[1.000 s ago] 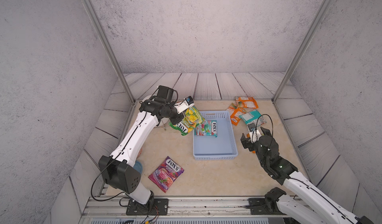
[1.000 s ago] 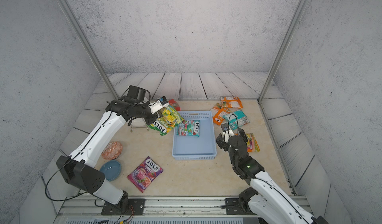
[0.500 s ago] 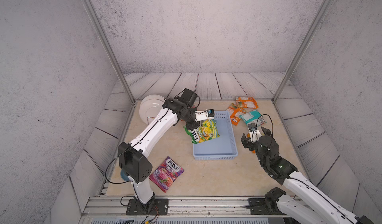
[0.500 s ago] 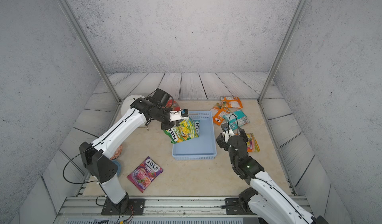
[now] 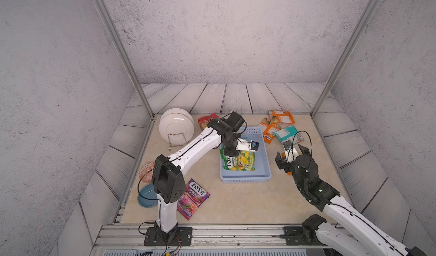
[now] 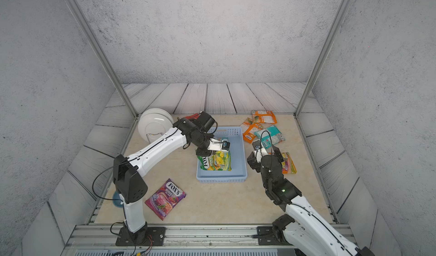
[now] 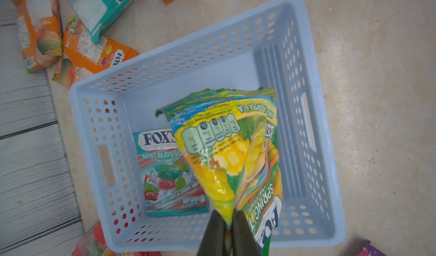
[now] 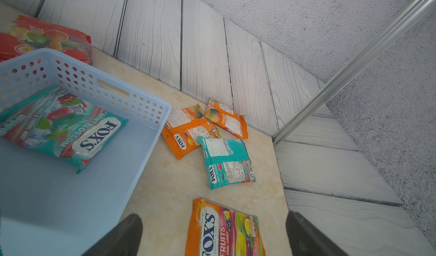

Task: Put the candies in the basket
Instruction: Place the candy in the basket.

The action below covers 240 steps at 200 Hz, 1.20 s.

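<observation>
Green candy bag (image 7: 226, 148) hangs over the basket (image 7: 188, 51), pinched in the left gripper (image 7: 227, 217); right gripper (image 8: 214, 217) gapes wide.

White plates (image 5: 176, 125) stand in a wire rack (image 5: 175, 141), blue bowl (image 5: 145, 195) near patterned dish (image 5: 146, 172).

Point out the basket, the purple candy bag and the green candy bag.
basket (image 5: 245, 178), in a top view, near wall
purple candy bag (image 5: 194, 197), in a top view, middle of its front
green candy bag (image 7: 226, 153), left wrist view, yellow fruit picture
</observation>
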Tool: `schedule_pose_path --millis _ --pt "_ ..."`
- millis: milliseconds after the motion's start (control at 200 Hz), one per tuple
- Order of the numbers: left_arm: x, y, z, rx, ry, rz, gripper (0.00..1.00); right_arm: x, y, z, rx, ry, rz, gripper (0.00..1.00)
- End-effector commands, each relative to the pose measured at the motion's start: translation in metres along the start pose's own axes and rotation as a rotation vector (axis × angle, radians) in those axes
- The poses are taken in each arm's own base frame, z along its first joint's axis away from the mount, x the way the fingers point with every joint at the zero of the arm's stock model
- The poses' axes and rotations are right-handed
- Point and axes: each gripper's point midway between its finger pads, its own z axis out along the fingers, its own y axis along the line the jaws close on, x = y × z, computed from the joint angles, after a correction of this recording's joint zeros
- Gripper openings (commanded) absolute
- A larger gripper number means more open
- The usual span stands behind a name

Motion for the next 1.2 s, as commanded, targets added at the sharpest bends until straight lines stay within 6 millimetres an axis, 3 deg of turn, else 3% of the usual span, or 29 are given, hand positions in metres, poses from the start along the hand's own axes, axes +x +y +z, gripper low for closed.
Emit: schedule_pose_path --millis 0,225,485,736,771,961,1036,1196 --pt "0.002 -0.008 0.015 0.022 0.028 0.005 0.0 -0.001 -0.004 -0.002 0.019 -0.016 0.005 0.99" --pt "0.012 -0.022 0.034 0.065 0.08 -0.072 0.0 -0.004 -0.008 -0.005 0.03 -0.026 0.008 0.99" --pt "-0.002 -0.029 0.054 0.123 0.006 -0.16 0.0 -0.003 -0.004 -0.002 0.016 -0.017 -0.001 0.99" --pt "0.009 -0.04 0.068 0.145 0.047 -0.185 0.0 -0.003 -0.009 -0.003 0.042 -0.021 -0.008 0.99" --pt "0.01 -0.04 0.068 0.136 0.058 -0.186 0.05 -0.002 -0.009 -0.002 0.047 -0.017 -0.01 0.99" --pt "0.006 -0.024 0.056 0.034 0.057 -0.212 0.62 -0.005 -0.007 -0.002 0.028 -0.024 -0.002 0.99" --pt "-0.002 -0.015 0.04 -0.024 0.03 -0.222 0.7 0.0 -0.008 -0.001 0.041 -0.013 -0.011 0.99" --pt "-0.014 -0.001 0.005 -0.151 -0.051 -0.238 0.75 -0.005 -0.005 -0.002 0.019 -0.024 0.001 0.99"
